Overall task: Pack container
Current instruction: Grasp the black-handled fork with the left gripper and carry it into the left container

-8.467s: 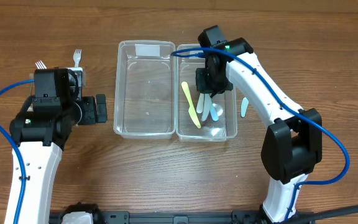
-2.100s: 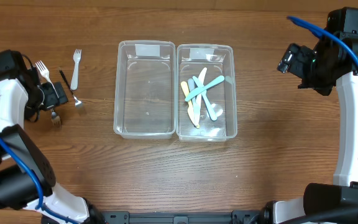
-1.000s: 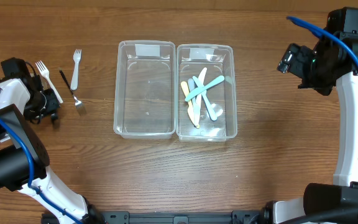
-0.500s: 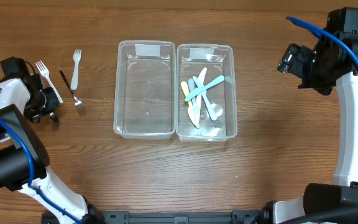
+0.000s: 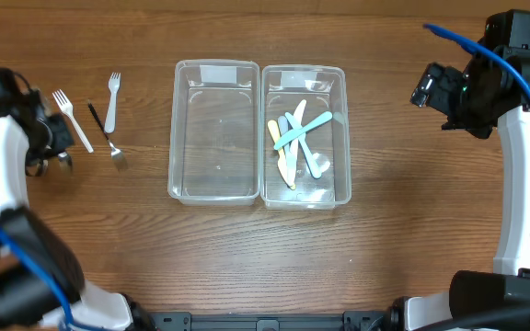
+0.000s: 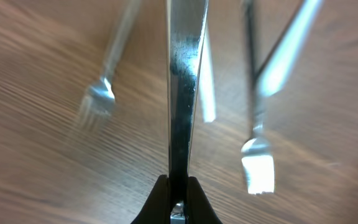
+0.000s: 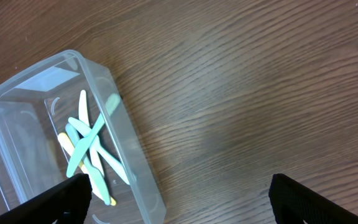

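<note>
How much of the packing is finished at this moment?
Done: plastic knives lie in the right container. In hand: the left hand is shut on a metal utensil. Left: four forks lie on the table, the left container holds nothing, the right hand is open and empty.

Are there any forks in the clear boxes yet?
No, the clear boxes hold only pastel knives, while forks lie on the table beside them.

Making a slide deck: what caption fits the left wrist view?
Left gripper shut on a metal utensil, edge-on, above blurred forks on the table.
</note>
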